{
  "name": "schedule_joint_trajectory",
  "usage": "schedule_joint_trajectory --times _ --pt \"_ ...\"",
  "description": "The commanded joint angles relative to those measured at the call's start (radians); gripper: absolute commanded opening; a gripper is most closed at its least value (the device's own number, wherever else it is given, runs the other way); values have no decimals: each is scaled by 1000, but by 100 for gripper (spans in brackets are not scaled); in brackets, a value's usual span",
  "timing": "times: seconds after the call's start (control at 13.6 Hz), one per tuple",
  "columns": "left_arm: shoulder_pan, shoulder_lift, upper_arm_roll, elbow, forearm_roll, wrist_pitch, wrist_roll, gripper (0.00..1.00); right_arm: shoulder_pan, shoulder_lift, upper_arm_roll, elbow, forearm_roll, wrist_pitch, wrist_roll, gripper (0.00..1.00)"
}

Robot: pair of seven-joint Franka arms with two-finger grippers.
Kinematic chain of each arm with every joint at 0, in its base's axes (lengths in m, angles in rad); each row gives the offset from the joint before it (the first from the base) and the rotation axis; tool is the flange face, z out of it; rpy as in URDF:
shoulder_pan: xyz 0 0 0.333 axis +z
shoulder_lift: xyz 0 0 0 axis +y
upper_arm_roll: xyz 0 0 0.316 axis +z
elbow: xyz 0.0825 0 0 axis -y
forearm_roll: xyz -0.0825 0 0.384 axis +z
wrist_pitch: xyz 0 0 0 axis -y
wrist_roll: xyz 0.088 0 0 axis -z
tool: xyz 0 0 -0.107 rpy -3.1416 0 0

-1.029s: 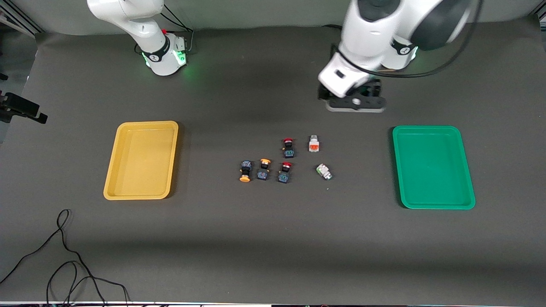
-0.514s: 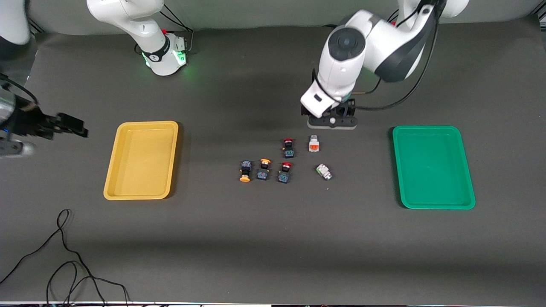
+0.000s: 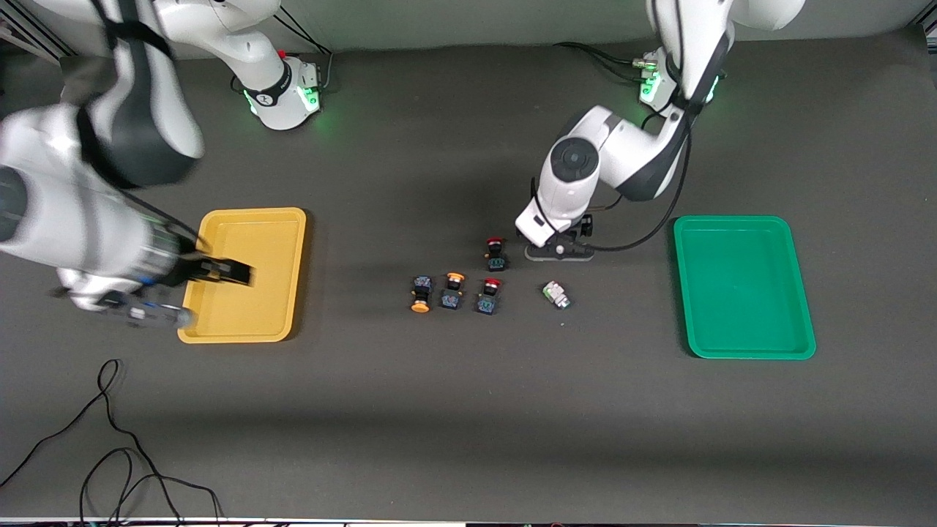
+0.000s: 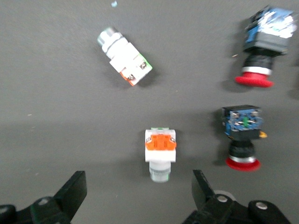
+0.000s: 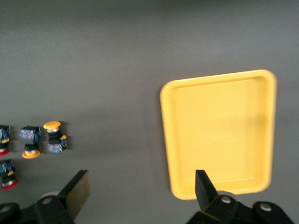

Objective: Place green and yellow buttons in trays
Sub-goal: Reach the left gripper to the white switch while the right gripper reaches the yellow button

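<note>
— Where are the buttons?
— Mid-table: yellow-capped switches (image 3: 436, 292) nearest us, green-tinted switch (image 3: 556, 294) beside, orange-patched switch (image 4: 160, 153) under the left gripper (image 3: 559, 252), fingers spread wide.
— The trays?
— Green tray (image 3: 743, 285), yellow tray (image 3: 244, 274), one toward each table end; right gripper (image 3: 219, 272), jaws wide, over the yellow.

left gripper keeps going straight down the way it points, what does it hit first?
Likely the whitish button with the orange patch: the open left gripper hangs over it, the button sitting roughly between its fingers. Depth is unclear, so this is a guess.
</note>
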Motion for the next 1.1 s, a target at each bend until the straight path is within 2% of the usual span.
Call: schedule_joint_trajectory --times 0.0,0.22,0.51,0.59,0.81,0.88,1.03 --pt "-12 55 8 4 -8 61 -17 100 82 97 -10 14 13 68 103 100" --pt "-25 104 8 5 -8 112 -17 100 169 203 -11 14 88 143 200 100" --pt "-28 127 8 7 -8 128 -17 99 262 318 -10 16 111 272 283 100" --pt "-28 127 6 8 -8 128 -17 94 280 335 -10 16 124 299 286 100" --pt "-23 118 5 10 -13 111 -17 40 323 403 -10 14 135 401 350 100" --pt "-23 115 5 10 -16 109 -17 28 338 429 -10 14 137 437 355 100" --pt "-22 110 5 11 -16 106 -28 15 355 470 -10 13 145 503 381 100"
